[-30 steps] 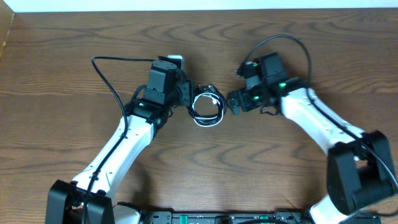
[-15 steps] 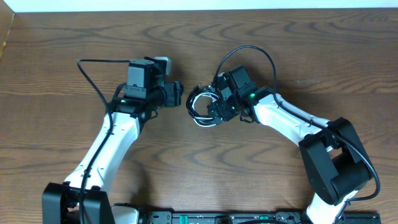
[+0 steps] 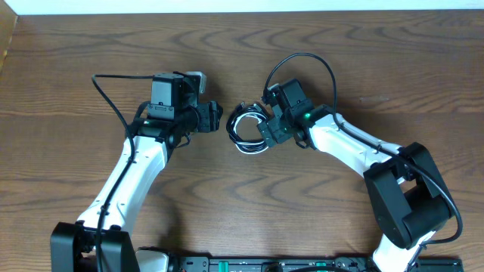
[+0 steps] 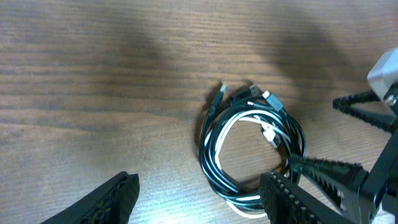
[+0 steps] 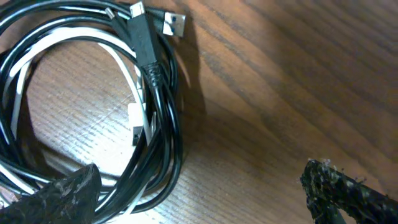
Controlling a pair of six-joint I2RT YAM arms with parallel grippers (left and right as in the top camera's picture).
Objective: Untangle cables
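The black and white cables (image 3: 249,127) lie as one small coil on the wooden table, plug ends at the coil's top. The coil also shows in the left wrist view (image 4: 252,146) and the right wrist view (image 5: 93,106). My left gripper (image 3: 215,117) is open and empty, just left of the coil and apart from it; in its own view (image 4: 202,198) the jaws stand wide. My right gripper (image 3: 266,130) is open at the coil's right edge. In its own view (image 5: 205,193) one finger sits over the coil's strands, the other over bare wood.
The wooden table (image 3: 340,60) stretches around the coil. Thick black arm wires loop above the right arm (image 3: 302,62) and left of the left arm (image 3: 106,83). A pale wall edge runs along the top.
The left arm pulled back left from the coil. The right arm swung left until its open gripper reached the coil's right edge. The coil shifted slightly.
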